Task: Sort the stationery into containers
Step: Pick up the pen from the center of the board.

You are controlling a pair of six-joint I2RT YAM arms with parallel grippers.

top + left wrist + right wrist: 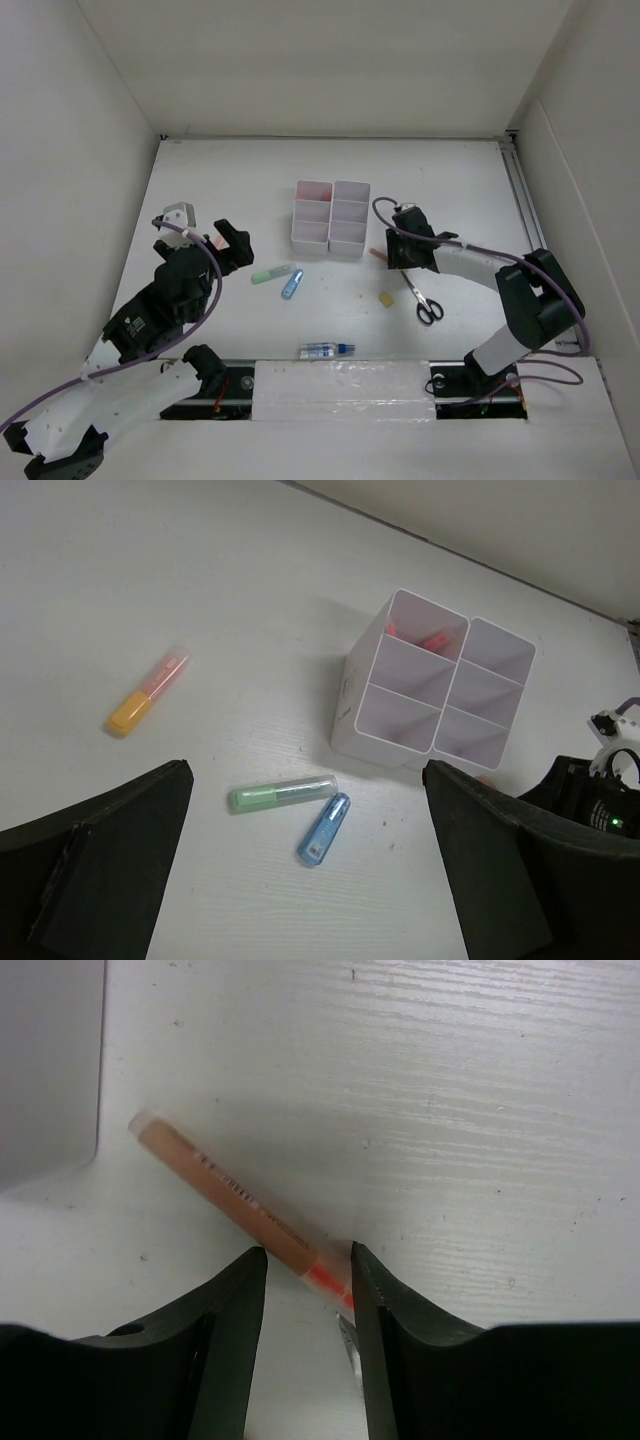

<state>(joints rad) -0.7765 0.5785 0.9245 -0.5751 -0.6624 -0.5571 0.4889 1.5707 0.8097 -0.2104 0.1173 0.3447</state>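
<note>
One organizer, marker, tube, bottle, eraser, scissors; two loose pens, perhaps more.

The left arm reaches from its base at the near left edge forward and to the right. Its left tool is held above the worktop, tilted downward, with both fingers spread wide apart. The right arm bends at an elbow far out to the right, and its forearm runs back leftward. The right tool sits low over the worktop, its jaws drawn near each other with a narrow gap between them.
</note>
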